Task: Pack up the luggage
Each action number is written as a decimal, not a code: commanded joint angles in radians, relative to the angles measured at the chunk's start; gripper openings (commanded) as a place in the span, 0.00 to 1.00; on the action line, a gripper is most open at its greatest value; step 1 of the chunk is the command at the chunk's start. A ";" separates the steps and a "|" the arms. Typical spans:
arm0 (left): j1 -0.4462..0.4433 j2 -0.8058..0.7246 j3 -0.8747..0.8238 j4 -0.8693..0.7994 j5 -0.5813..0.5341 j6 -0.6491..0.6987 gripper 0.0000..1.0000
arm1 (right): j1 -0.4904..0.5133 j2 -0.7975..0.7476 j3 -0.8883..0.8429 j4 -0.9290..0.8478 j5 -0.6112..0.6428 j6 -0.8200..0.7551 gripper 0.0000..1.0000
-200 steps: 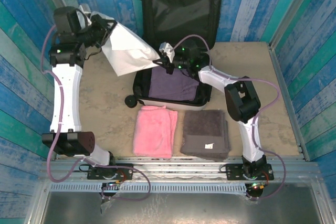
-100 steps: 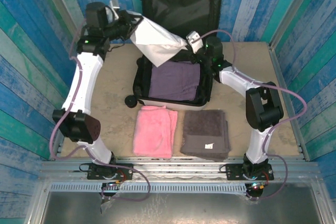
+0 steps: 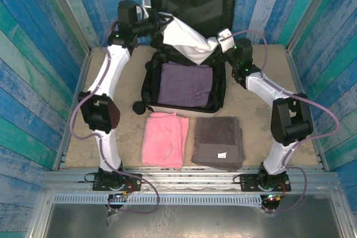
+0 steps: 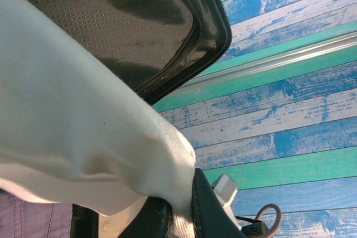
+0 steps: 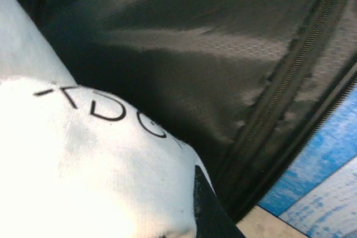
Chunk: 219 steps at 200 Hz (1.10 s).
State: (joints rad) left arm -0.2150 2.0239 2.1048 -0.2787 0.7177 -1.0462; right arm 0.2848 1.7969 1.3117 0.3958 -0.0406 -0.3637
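Black-lined luggage (image 3: 192, 4), white cloth (image 3: 187, 40), purple garment (image 3: 186, 85), pink towel (image 3: 164, 139), grey towel (image 3: 218, 142), blue-teal walls (image 3: 33, 54)

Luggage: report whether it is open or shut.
Open: the luggage has its lid standing upright, and a folded purple cloth lies in its base.

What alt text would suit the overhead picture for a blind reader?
Two robot arms hold a white cloth between the left gripper and right gripper above an open suitcase containing a purple towel. A pink towel and a grey towel lie folded on the table nearby.
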 commanded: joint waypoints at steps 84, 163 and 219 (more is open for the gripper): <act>-0.042 0.265 0.123 0.126 0.158 -0.013 0.00 | -0.050 -0.102 -0.075 0.052 0.070 -0.016 0.00; -0.008 0.300 0.080 0.076 0.205 0.066 0.00 | -0.039 -0.162 -0.117 -0.021 -0.006 0.004 0.00; 0.046 0.347 0.079 0.070 0.224 0.084 0.00 | 0.007 -0.164 -0.110 -0.081 0.011 -0.026 0.00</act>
State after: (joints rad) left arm -0.1898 2.2967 2.1841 -0.2169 0.9127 -0.9955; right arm 0.2668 1.6665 1.1961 0.3302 -0.0296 -0.3775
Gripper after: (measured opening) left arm 0.091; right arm 0.072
